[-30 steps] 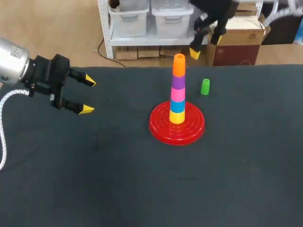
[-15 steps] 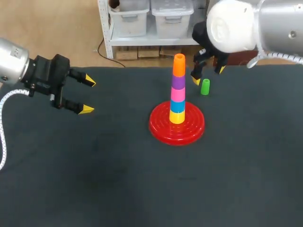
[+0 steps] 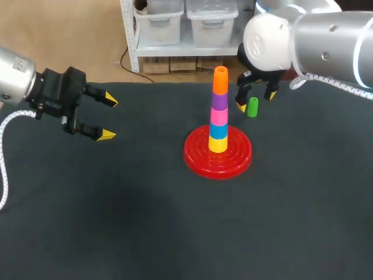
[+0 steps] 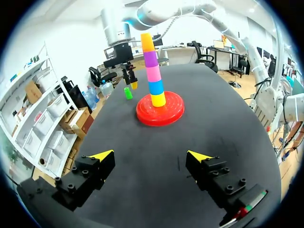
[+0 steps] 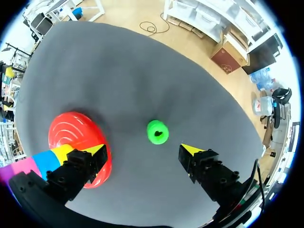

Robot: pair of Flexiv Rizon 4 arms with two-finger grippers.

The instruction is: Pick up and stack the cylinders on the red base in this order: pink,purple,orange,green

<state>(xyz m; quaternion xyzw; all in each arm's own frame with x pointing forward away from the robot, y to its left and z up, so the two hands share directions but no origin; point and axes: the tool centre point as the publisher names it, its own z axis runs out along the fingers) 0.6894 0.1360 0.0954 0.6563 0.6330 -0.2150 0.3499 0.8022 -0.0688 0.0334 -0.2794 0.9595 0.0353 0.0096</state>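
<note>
The dark table (image 3: 175,233) fills most of the head view, with the right arm (image 3: 326,41) coming in from about 2 o'clock and the left arm (image 3: 14,76) from about 9 o'clock. Near the table's middle sits the red base (image 3: 236,158), a round ridged disc lying flat. A column of cylinders stands on it with its long axis straight up: yellow cylinder (image 3: 218,144) at the bottom, then blue cylinder (image 3: 218,130), pink cylinder (image 3: 219,116), purple cylinder (image 3: 220,101) and orange cylinder (image 3: 220,80) on top. At about 1 o'clock from the base, near it but not touching, the green cylinder (image 3: 252,107) stands upright on the cloth. Its long axis is vertical, and in the right wrist view its hollow end (image 5: 157,131) faces up toward the camera. The right gripper (image 3: 256,101) hangs over it pointing down. Its fingers are spread wide, one yellow tip on each side of the cylinder, and neither touches it. In the right wrist view the cylinder lies just ahead of the gap between the tips (image 5: 143,149). The left gripper (image 3: 108,118) is at about 9 o'clock from the base, well apart from it. Its fingers are also spread wide with nothing between them, and they point toward the stack, as the left wrist view (image 4: 149,154) shows.
</note>
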